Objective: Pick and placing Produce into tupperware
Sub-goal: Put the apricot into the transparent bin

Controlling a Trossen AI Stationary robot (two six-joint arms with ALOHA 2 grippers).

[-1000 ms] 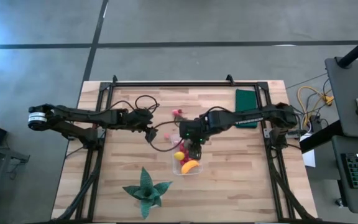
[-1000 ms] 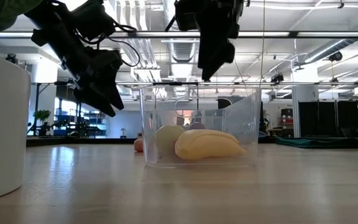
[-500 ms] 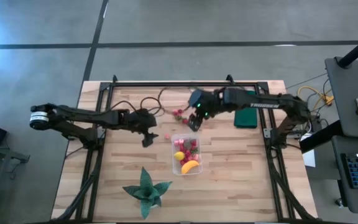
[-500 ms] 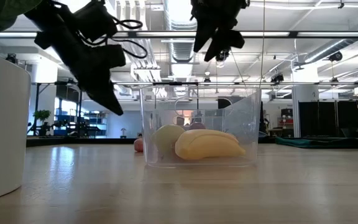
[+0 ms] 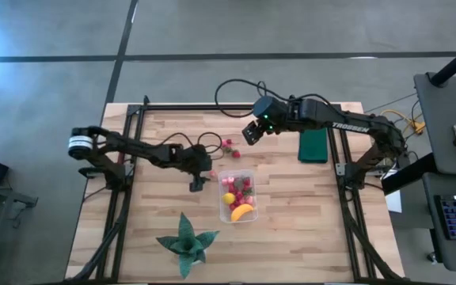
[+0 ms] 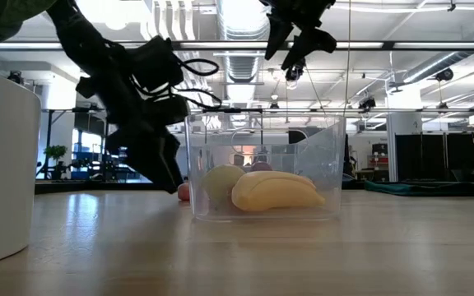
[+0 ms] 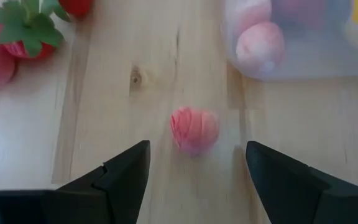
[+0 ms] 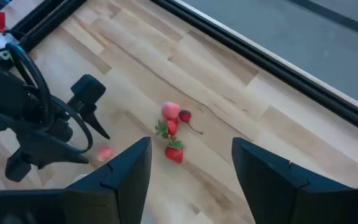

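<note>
The clear tupperware [image 5: 238, 196] stands on the table with the yellow banana [image 6: 275, 191], the lemon-like fruit [image 6: 220, 184] and several red and pink pieces inside. A loose pink strawberry piece [image 7: 194, 129] lies on the wood just outside it. My left gripper [image 7: 197, 155] is open and hovers low over that piece, a finger on either side, touching nothing. A few more strawberries [image 8: 173, 132] lie farther toward the far edge. My right gripper [image 8: 191, 144] is open and empty, high above those strawberries near the table's far side [image 5: 249, 133].
A dark green flat rectangle [image 5: 313, 146] lies near the table's far right. A green spiky plant [image 5: 184, 241] in a white pot [image 6: 2, 164] stands at the near edge, left of the tupperware. Cables trail from both arms over the table's middle.
My right gripper has risen from above the tupperware and swung toward the far edge, ending over the loose strawberries. My left gripper has moved right toward the tupperware and come down close to the table over the pink piece.
</note>
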